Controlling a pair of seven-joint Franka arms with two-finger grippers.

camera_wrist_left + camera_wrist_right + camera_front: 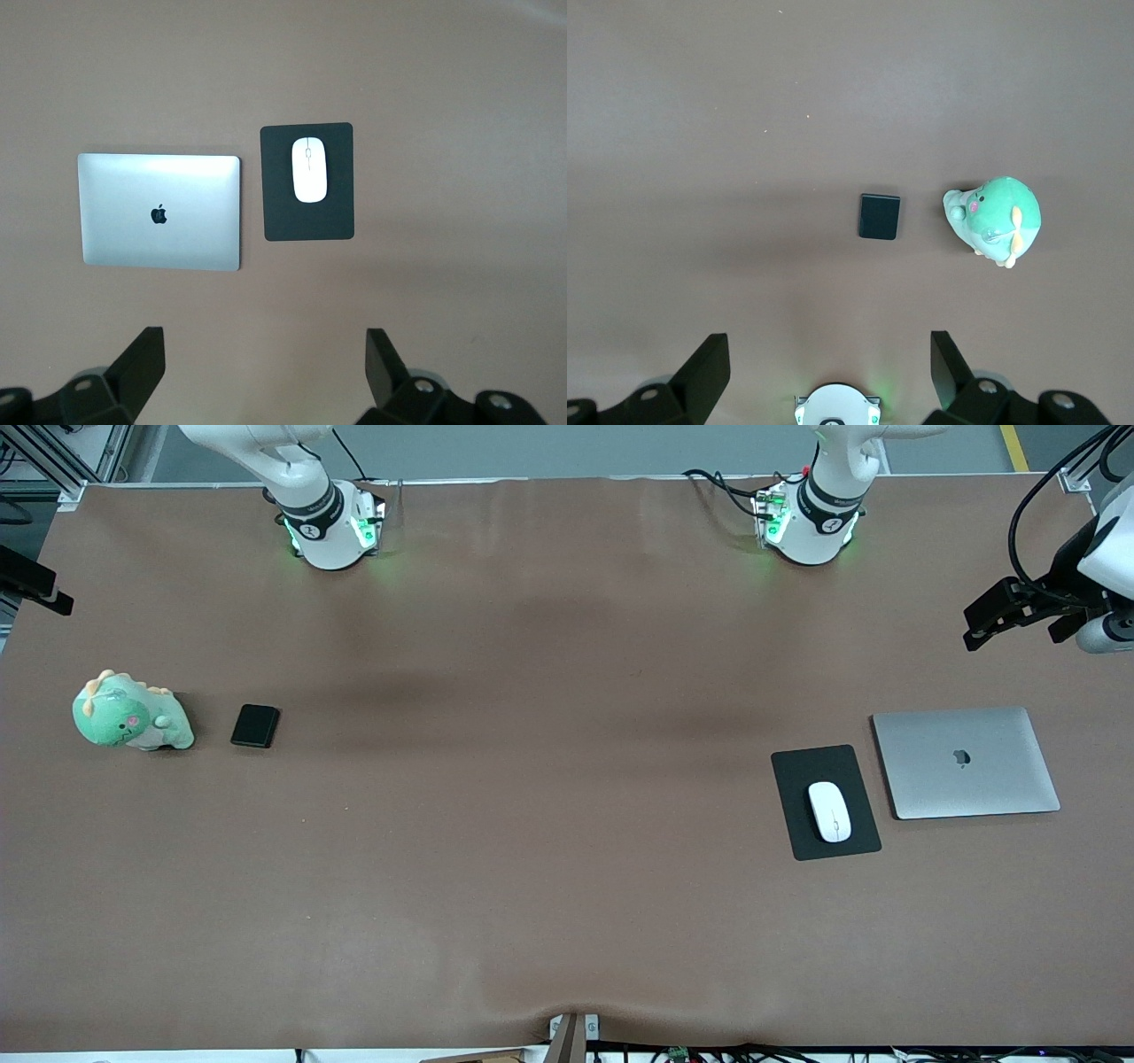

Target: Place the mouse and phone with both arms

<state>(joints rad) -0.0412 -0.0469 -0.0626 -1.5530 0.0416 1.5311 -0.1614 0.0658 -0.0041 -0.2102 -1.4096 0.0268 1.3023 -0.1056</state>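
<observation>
The white mouse [830,811] lies on a black mouse pad [802,766] toward the left arm's end of the table. It also shows in the left wrist view [310,169]. The black phone [255,725] lies flat toward the right arm's end and shows in the right wrist view [879,217]. My left gripper [264,354] [1014,615] is open and empty, high over the table near the laptop. My right gripper [828,359] is open and empty, high over the table between its base [835,405] and the phone.
A closed silver laptop [966,762] lies beside the mouse pad, at the left arm's end. A green plush dinosaur [131,713] sits beside the phone, at the right arm's end. The brown table cover [549,779] spans the whole table.
</observation>
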